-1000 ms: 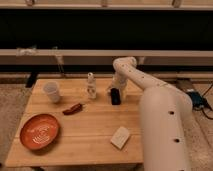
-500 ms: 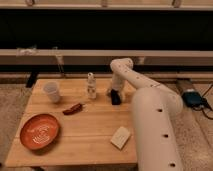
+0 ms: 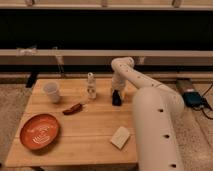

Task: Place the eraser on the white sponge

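Hanging low at the desk's back middle, the gripper is a white shape touching or nearly touching the wood. Whether it grips anything cannot be told. The eraser merges with that tip. A bottle stands near on the left, with a cup and a red chili beyond. The sponge lies well apart near the front edge, with bare wood between it and the tip. A plate sits front left.

the white arm reaches forward, elbow bent, its gripper hanging low, pointing straight down.
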